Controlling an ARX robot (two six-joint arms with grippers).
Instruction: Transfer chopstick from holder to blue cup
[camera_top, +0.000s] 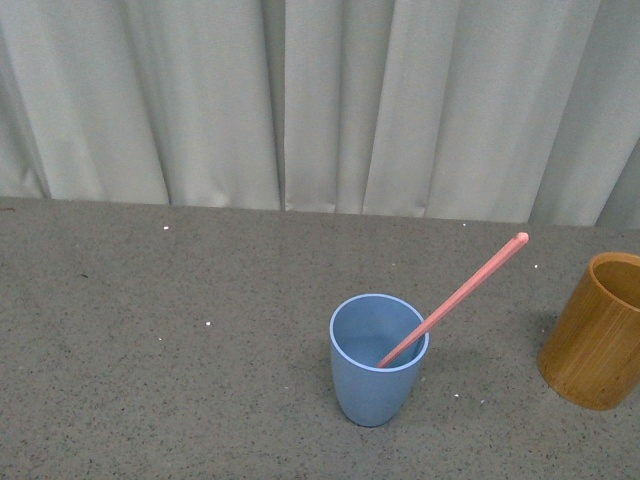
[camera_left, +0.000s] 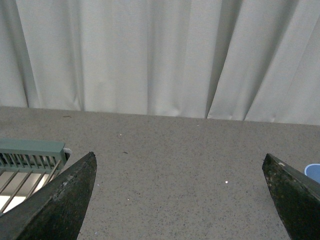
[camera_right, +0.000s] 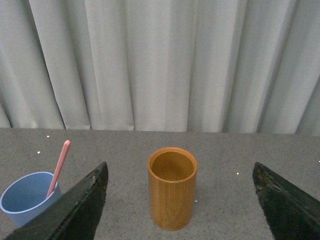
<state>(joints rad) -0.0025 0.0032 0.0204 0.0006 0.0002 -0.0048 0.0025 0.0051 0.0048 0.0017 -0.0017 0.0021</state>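
The blue cup (camera_top: 378, 358) stands upright on the grey table in the front view. A salmon-pink chopstick (camera_top: 460, 294) leans in it, its thick end pointing up to the right. The bamboo holder (camera_top: 598, 343) stands at the right edge, its inside showing empty in the right wrist view (camera_right: 172, 187). Neither gripper shows in the front view. My right gripper (camera_right: 180, 200) is open, its jaws wide apart either side of the holder, well short of it. The cup (camera_right: 27, 197) and chopstick (camera_right: 59, 160) show there too. My left gripper (camera_left: 180, 200) is open over bare table; the cup's rim (camera_left: 313, 171) peeks past one finger.
A grey-white curtain (camera_top: 320, 100) hangs along the table's far edge. A pale green slatted rack (camera_left: 27, 162) lies by one finger in the left wrist view. Small white specks dot the grey table (camera_top: 150, 340).
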